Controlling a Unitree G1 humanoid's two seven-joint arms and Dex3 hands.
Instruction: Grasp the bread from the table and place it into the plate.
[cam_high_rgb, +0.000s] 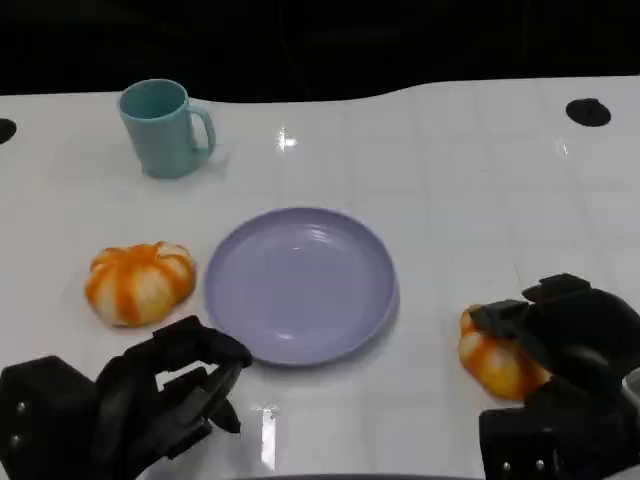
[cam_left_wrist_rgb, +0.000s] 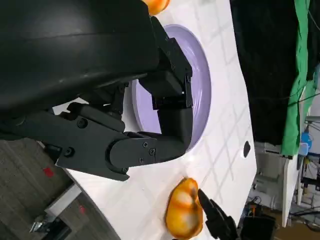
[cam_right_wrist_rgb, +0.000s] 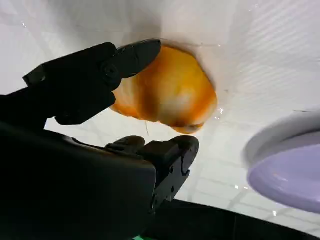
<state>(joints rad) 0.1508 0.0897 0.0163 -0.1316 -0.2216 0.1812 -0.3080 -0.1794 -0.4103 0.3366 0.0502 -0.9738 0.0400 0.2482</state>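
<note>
White and glossy, the desk (cam_high_rgb: 450, 180) runs back to a dark, unlit background. At its near right corner, the right hand (cam_high_rgb: 560, 345) has its black fingers (cam_right_wrist_rgb: 135, 55) spread around an orange-and-white bread roll (cam_high_rgb: 497, 362). From the right wrist view, one finger arches over the roll and another reaches under its near side, with a gap showing, so the fingers bracket the roll; whether they press on it yet I cannot tell. That cupped pose suits closing in from two sides so the soft roll does not slip.

The roll lies on the desk, just to the right of a lavender plate (cam_high_rgb: 300, 285) and apart from it. The plate sits in the middle of the desk with nothing in it, so the roll has not been placed.

At the near left, the left hand (cam_high_rgb: 150, 395) hovers by the plate's rim, its fingers curled loosely and holding nothing, likely kept out of the way. A second orange-and-white roll (cam_high_rgb: 140, 282) lies to the left of the plate. A teal mug (cam_high_rgb: 165, 127) stands upright farther back on the left, well away from both hands.
</note>
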